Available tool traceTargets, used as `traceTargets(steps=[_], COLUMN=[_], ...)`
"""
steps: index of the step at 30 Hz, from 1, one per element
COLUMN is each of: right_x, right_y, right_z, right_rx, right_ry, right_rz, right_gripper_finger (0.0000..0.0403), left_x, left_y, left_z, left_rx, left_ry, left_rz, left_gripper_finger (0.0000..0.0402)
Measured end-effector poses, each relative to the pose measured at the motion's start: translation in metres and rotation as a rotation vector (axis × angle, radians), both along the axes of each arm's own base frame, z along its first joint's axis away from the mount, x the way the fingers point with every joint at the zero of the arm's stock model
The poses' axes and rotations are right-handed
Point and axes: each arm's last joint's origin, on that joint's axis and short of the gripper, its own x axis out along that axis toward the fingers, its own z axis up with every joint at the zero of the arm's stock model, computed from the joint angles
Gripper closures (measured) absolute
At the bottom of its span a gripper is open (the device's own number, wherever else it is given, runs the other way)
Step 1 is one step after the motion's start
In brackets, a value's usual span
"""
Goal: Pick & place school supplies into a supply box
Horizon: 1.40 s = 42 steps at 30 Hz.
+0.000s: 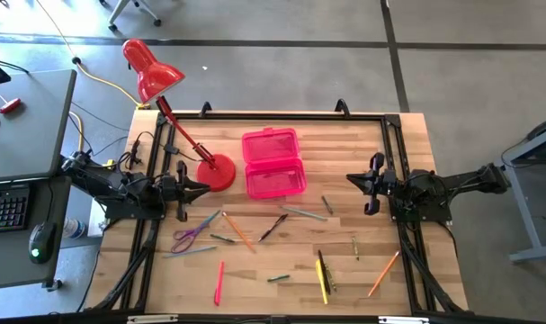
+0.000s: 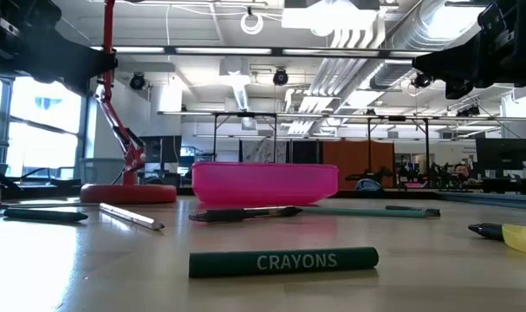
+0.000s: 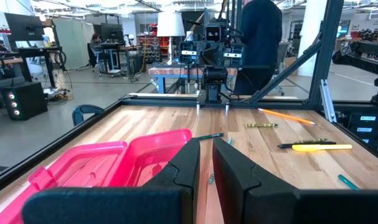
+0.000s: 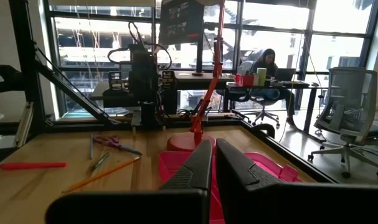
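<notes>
A wooden table (image 1: 344, 270) fills the centre of the high view, grey floor around it and a red desk lamp (image 1: 156, 76) at its upper left. The pink supply box (image 1: 273, 163) lies open in the upper middle; pencils, pens and the purple scissors (image 1: 190, 236) lie scattered across the lower half, none in the box. The task looks barely begun: the next move calls for one arm to reach down over a single supply. The left gripper (image 1: 201, 189) hovers at the left edge, jaws a narrow slit apart, holding nothing. The right gripper (image 1: 352, 180) waits at the right edge, jaws closed and empty.
</notes>
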Motion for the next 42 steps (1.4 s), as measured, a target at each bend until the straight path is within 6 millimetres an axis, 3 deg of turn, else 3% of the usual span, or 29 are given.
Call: traceTargets(steps=[32, 37, 42], right_x=[0.000, 0.000, 0.000], right_y=[0.000, 0.000, 0.000], right_z=[0.000, 0.000, 0.000], right_rx=[0.000, -0.001, -0.164], right_ry=[0.000, 0.000, 0.034], right_rz=[0.000, 0.000, -0.019], right_gripper_finger=[0.0402, 0.0402, 0.0402], left_x=[0.000, -0.001, -0.002], left_y=[0.000, 0.001, 0.003], left_z=[0.000, 0.009, 0.016], left_rx=[0.000, -0.016, -0.126], left_ry=[0.000, -0.090, -0.169], left_rz=[0.000, 0.034, 0.082], left_gripper_finger=[0.0328, 0.0328, 0.0328])
